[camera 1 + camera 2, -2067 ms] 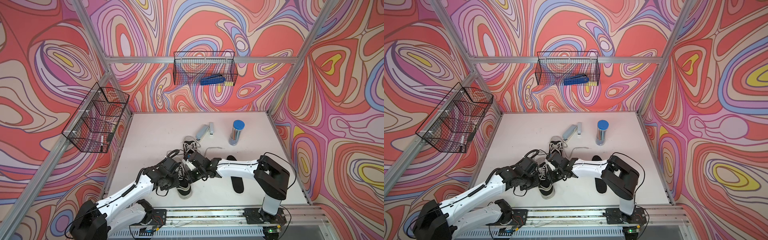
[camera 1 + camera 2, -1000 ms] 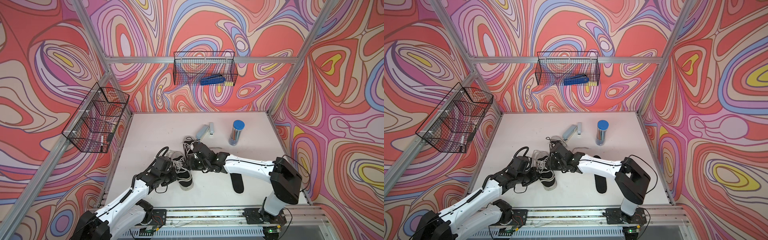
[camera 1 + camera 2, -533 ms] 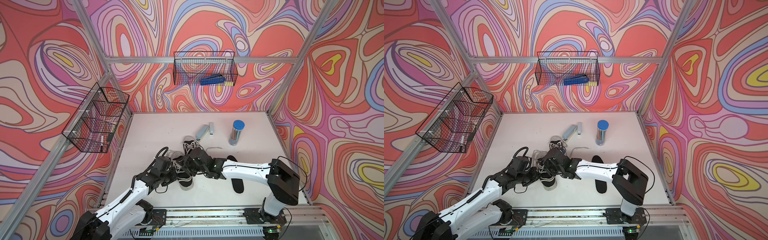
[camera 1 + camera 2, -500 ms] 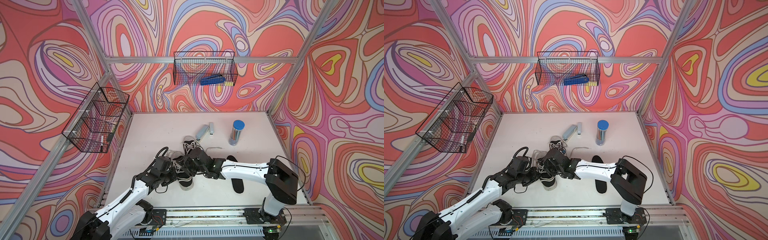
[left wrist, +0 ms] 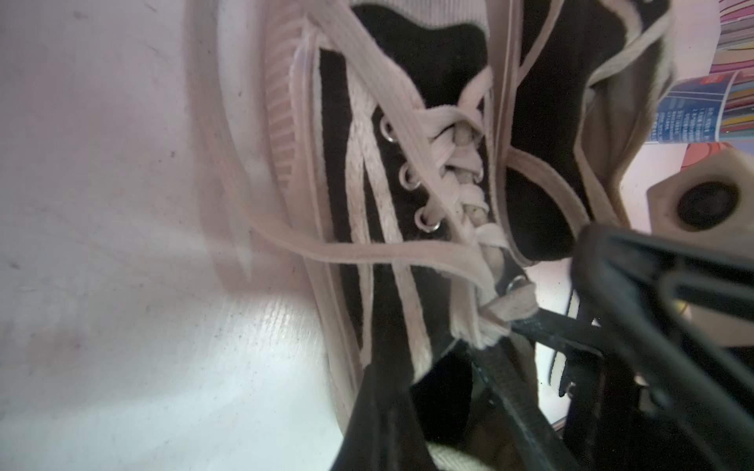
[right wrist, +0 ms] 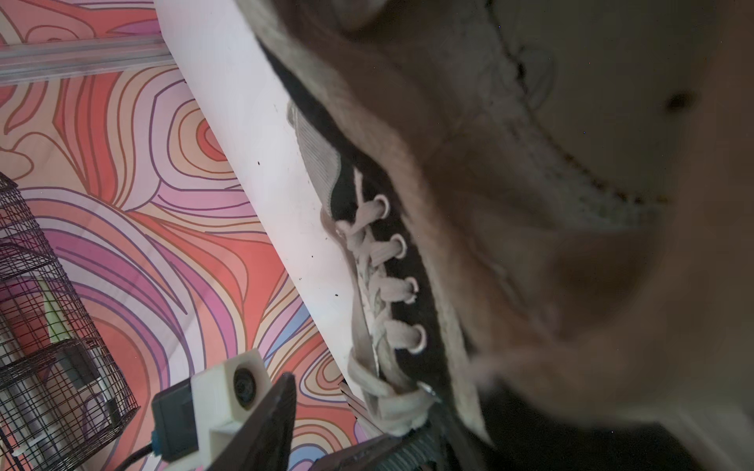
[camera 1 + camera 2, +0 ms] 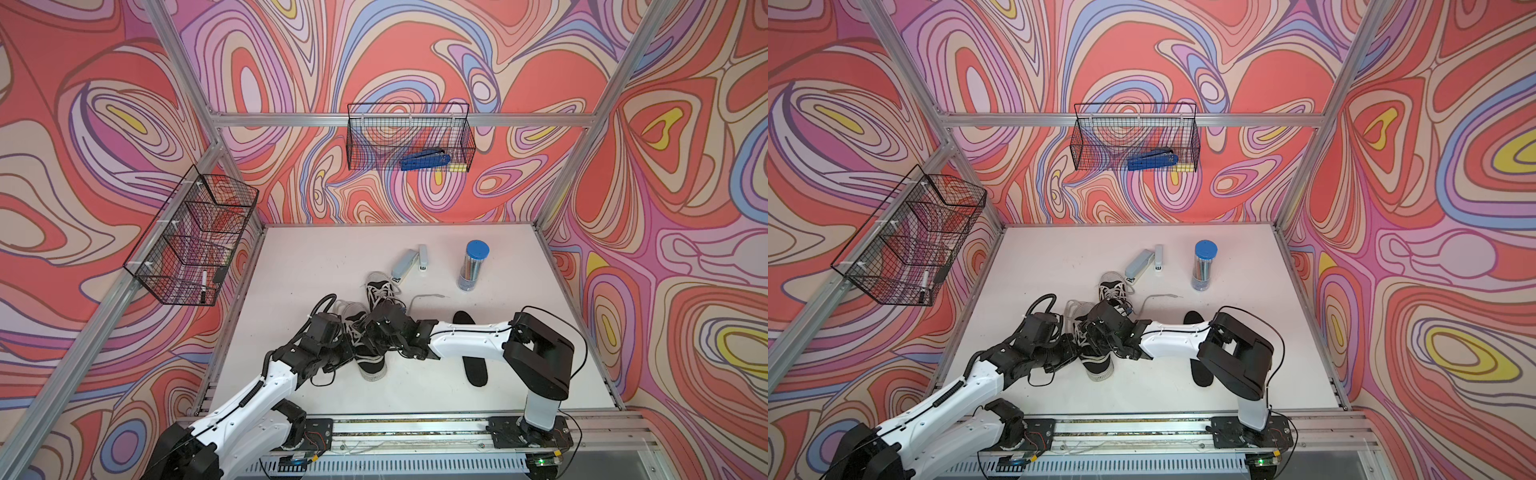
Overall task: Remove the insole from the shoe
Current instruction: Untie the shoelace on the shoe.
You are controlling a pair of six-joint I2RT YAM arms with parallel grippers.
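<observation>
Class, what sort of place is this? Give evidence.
Likely a robot-lab test cell: left arm and right arm on a base rail, aluminium frame around swirl-patterned walls, a wall-hung wire basket.

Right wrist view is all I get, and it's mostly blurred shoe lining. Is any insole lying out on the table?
Observer: Yes. Both top views show one black loose insole lying flat on the table, its middle hidden under the right arm.
Operator: How many shoes are there?
Observer: Two. The near shoe sits between both arms. The far shoe is behind it, toward the back wall.
Operator: Has the left side got a grip?
Observer: The left wrist view shows the left pincer shut on the near shoe's laced edge, beside the top eyelet.
</observation>
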